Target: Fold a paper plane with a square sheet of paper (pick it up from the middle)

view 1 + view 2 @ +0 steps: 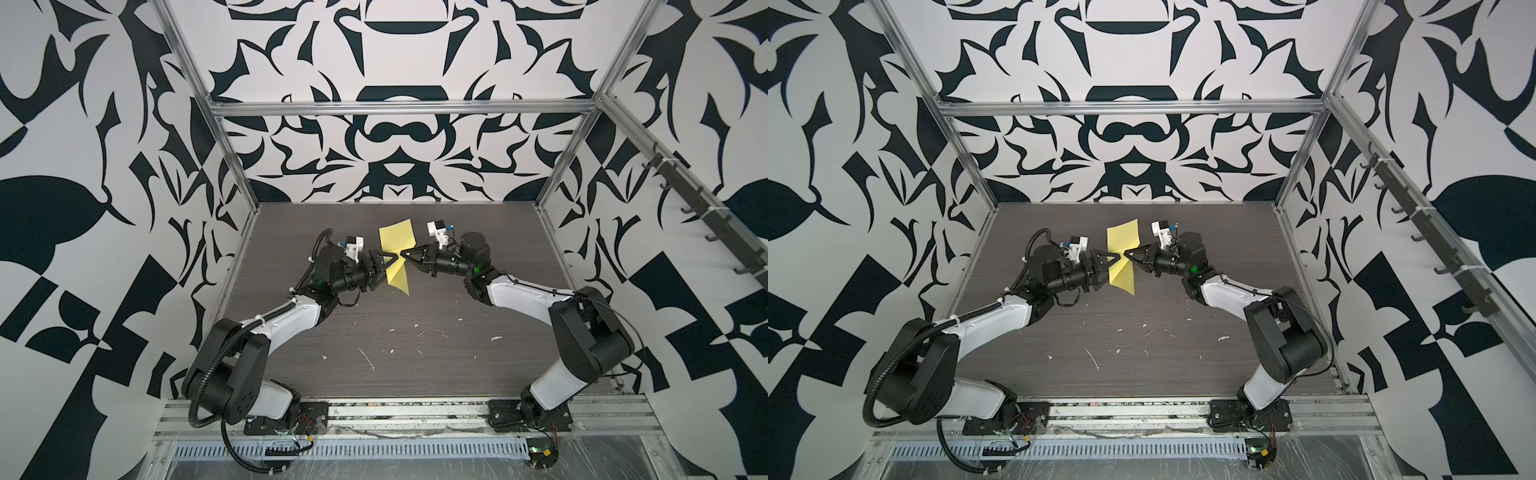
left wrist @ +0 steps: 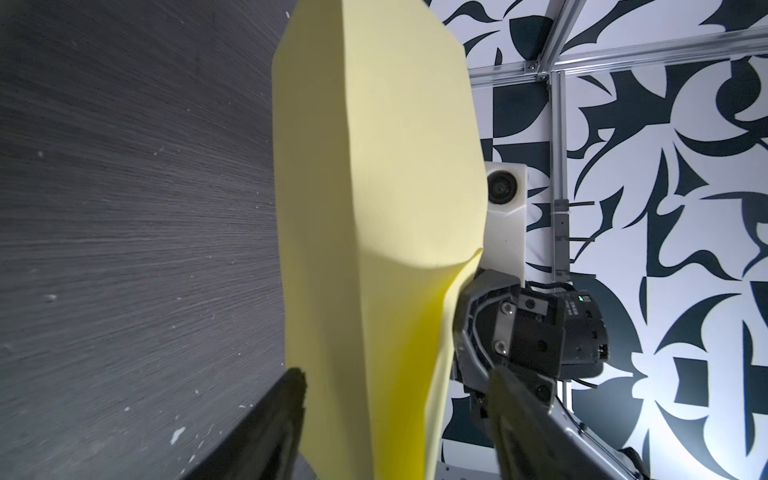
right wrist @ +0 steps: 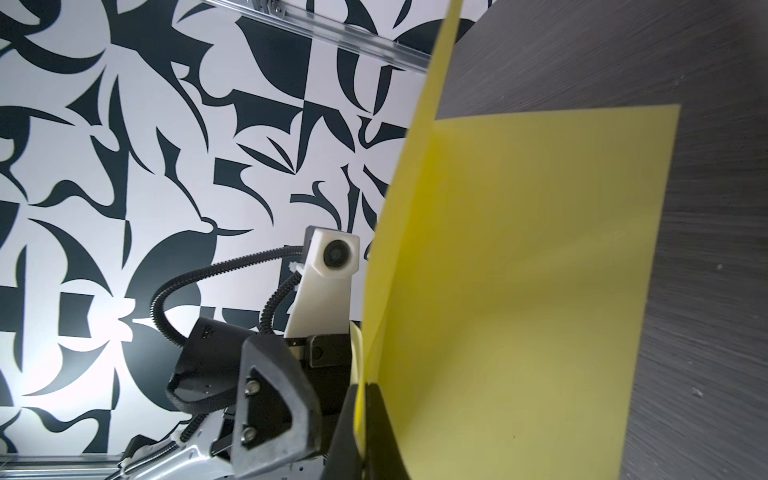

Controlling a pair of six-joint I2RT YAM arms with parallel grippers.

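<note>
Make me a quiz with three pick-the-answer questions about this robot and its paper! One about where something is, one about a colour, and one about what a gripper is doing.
1. Where is the paper?
A. flat on the table
B. up between the left gripper and the right gripper
C. stuck on the wall

2. What colour is the paper?
A. red
B. yellow
C. blue

3. What is the right gripper doing?
A. pinching the paper
B. open wide, holding nothing
C. resting on the table

Answers:
1 B, both top views show it standing between the two grippers.
2 B, it is plain yellow in every view.
3 A, the right wrist view shows its fingers closed on the paper's edge.
</note>
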